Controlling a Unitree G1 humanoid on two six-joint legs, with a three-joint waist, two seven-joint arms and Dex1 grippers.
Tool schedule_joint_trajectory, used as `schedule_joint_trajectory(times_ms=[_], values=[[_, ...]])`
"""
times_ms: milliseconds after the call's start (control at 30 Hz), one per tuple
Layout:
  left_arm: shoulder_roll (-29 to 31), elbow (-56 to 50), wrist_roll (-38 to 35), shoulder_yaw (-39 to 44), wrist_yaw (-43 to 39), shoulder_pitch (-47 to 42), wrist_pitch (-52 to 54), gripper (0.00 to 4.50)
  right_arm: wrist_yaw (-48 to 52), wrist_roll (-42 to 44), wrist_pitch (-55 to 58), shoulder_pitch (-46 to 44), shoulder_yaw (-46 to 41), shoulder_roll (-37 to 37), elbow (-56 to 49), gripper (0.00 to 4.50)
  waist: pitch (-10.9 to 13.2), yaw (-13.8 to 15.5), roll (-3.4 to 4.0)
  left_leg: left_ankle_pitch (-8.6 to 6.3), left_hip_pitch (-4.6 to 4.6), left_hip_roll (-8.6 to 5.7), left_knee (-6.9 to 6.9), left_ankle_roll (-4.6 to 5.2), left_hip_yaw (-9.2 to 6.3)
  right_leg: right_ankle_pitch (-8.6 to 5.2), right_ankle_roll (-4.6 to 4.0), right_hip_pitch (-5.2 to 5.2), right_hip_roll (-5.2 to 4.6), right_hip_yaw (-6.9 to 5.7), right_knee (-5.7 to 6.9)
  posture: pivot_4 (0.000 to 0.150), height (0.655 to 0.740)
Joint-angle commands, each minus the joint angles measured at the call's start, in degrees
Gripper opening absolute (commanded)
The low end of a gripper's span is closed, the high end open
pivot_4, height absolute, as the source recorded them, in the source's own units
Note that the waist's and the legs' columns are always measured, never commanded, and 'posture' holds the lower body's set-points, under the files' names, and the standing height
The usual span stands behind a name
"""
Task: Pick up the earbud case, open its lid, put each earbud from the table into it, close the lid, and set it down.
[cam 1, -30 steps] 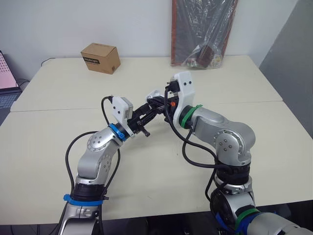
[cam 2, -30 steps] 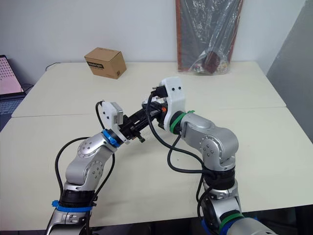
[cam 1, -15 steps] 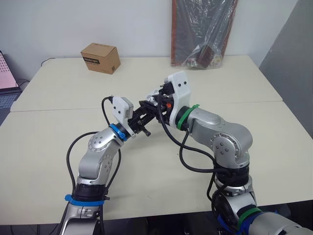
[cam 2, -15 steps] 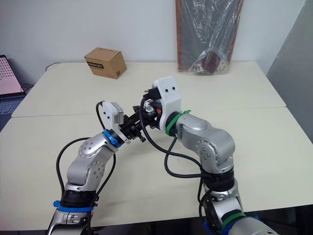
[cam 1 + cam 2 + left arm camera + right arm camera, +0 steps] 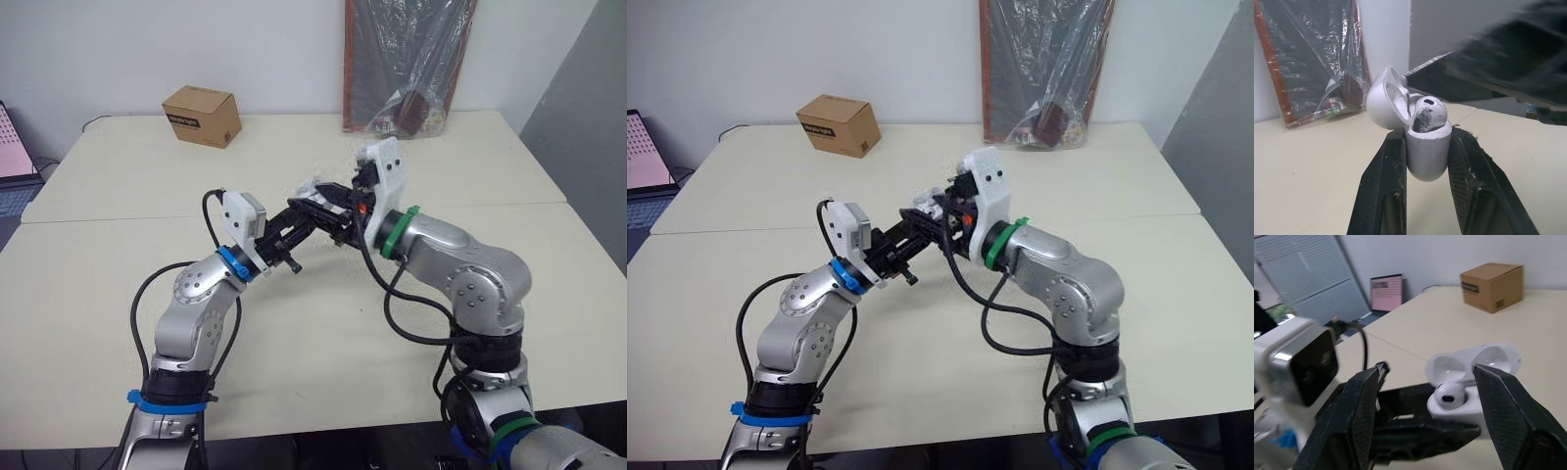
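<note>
White plastic, the earbud case (image 5: pixel 1427 152) sits clamped upright between the two black fingers (image 5: pixel 1382 191) of the left gripper (image 5: pixel 1426 133), which squeezes the case's lower body from both sides. The lid (image 5: pixel 1387 100) is swung back on its hinge, and one earbud (image 5: pixel 1429 110) rests in the open body with its rounded head showing above the rim. The case is held in the air over the middle of the table (image 5: pixel 88 313), at the point where the two arms meet.

The right gripper (image 5: pixel 1429 368) faces the case from the other side with its fingers (image 5: pixel 1352 421) spread wide. The open case shows between them from the right wrist view, and the robot grips nothing with this hand. Whether one fingertip brushes the case cannot be told.

Farther back on the table stands a cardboard box (image 5: pixel 202 116) near the wall. A plastic-wrapped panel (image 5: pixel 407 59) leans against that wall on the robot's right. A laptop (image 5: pixel 645 152) with a pink screen sits at the far left edge.
</note>
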Motion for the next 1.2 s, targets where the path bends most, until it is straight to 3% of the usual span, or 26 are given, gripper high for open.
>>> schedule_joint_trajectory(times_ms=[33, 200, 467, 633, 800, 1200], values=[[0.79, -1.34, -0.94, 1.26, -1.31, -1.08, -2.27, 0.81, 2.28, 5.75, 0.77, -0.75, -3.24, -1.40, -3.60, 3.16, 0.00, -0.05, 0.00, 0.00, 0.00, 0.01, 0.00, 0.00, 0.00, 0.00, 0.00, 0.00, 0.01, 0.00, 0.00, 0.150, 0.7400], [3.19, 1.57, -1.81, 2.56, -4.51, -1.36, -2.01, 0.81, 5.72, 15.82, 2.76, 0.06, -8.15, -6.55, -8.63, 3.16, 0.00, -0.01, 0.00, 0.00, -0.02, -0.02, 0.00, 0.00, 0.00, 0.00, 0.01, 0.01, 0.01, 0.00, -0.02, 0.150, 0.7400], [7.93, 5.55, -7.84, 4.54, -14.43, -1.27, 0.99, 0.81, 6.90, 10.66, -1.73, 2.84, -7.24, -20.62, -6.98, 3.16, 0.00, -0.06, 0.00, 0.00, -0.01, -0.03, 0.01, 0.01, 0.04, -0.02, 0.03, 0.01, 0.02, 0.01, -0.03, 0.150, 0.7400], [9.35, 6.31, -7.78, 5.53, -16.73, 0.72, -0.54, 0.81, 8.54, 5.45, -3.54, 10.96, -2.43, -28.45, -6.27, 3.16, -0.01, 0.03, -0.02, -0.01, -0.03, -0.02, -0.05, 0.01, 0.06, -0.03, 0.03, 0.00, 0.02, 0.04, -0.08, 0.150, 0.7400], [9.80, 3.56, -8.45, 6.13, -17.60, 5.03, -0.44, 0.81, 5.10, -0.56, -5.38, 16.84, 0.72, -29.09, -3.58, 3.16, -0.01, 0.00, -0.02, -0.01, 0.02, 0.00, -0.12, 0.01, 0.15, -0.03, 0.05, -0.04, 0.01, 0.16, -0.08, 0.150, 0.7400], [10.61, 0.44, -9.44, 6.58, -18.37, 10.61, -0.70, 0.81, 3.67, -2.26, -5.84, 21.77, -0.06, -26.92, -3.70, 3.16, -0.01, 0.03, -0.02, 0.00, 0.05, -0.01, -0.13, 0.00, 0.17, -0.05, 0.07, -0.02, 0.02, 0.17, -0.08, 0.150, 0.7400]])
